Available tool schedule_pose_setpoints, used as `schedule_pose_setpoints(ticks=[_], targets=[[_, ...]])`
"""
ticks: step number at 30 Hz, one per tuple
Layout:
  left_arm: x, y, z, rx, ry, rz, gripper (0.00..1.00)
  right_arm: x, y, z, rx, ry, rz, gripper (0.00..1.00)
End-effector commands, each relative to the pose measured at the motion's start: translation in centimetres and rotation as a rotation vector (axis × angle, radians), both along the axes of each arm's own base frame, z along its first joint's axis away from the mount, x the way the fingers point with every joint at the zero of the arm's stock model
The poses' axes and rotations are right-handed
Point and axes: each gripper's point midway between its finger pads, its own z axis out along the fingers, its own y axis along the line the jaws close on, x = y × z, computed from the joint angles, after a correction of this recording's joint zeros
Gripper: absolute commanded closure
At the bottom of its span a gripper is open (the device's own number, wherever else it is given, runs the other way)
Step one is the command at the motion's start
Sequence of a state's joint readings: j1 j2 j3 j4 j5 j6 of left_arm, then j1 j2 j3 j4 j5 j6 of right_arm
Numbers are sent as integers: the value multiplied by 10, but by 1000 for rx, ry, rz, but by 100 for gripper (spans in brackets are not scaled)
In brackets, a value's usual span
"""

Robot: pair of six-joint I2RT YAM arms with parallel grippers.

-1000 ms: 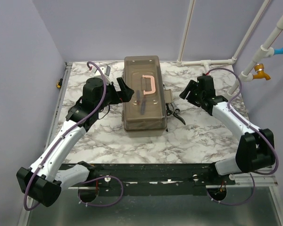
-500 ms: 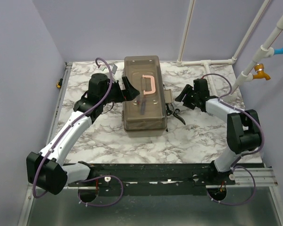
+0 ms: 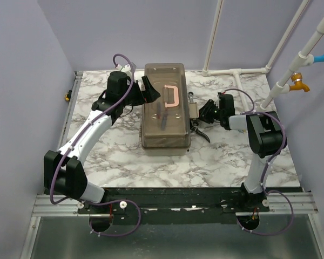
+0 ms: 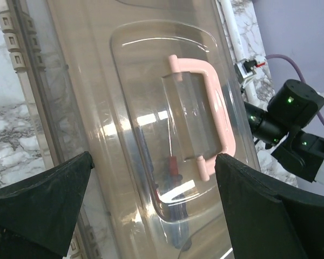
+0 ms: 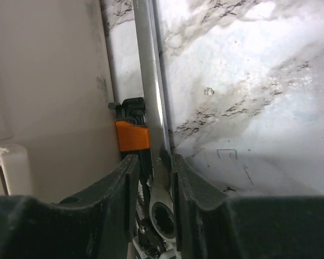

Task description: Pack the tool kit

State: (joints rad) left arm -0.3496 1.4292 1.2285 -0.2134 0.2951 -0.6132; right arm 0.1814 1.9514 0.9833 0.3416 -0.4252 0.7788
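A smoky translucent plastic toolbox (image 3: 164,116), rectangular with a curved pink handle (image 4: 218,113), lies on the grey-veined white marble surface (image 3: 124,156); left tool (image 4: 151,181) gapes wide over it, right tool (image 5: 154,167) pinches a slim steel wrench (image 5: 150,91) alongside; lilac walls (image 3: 124,32)

Marble-patterned desk (image 3: 129,159) stood in a corner of plain lilac walls (image 3: 97,32) — white pipes (image 3: 213,38) ran up the rear wall, evenly lit.
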Motion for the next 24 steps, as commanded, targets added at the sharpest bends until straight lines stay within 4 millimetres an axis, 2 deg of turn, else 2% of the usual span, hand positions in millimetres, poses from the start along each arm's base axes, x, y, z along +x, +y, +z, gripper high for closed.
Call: schedule_pose_setpoints(ticks=[1,5,10,13,20,24], targets=[[5,-29,-6,-43,36,-88,1,-16,44,36,197,-94,187,69],[11,-33,-17,-47,62,-91,1,-25,55,49,239,-146,239,75],[12,-37,-27,-47,83,-105,1,-35,68,71,301,-222,293,76],[11,-37,-31,-43,93,-112,1,-38,70,81,330,-248,303,76],[10,-37,-30,-31,92,-120,1,-38,68,85,300,-257,299,79],[10,-37,-31,-29,98,-125,2,-43,71,99,347,-295,318,79]])
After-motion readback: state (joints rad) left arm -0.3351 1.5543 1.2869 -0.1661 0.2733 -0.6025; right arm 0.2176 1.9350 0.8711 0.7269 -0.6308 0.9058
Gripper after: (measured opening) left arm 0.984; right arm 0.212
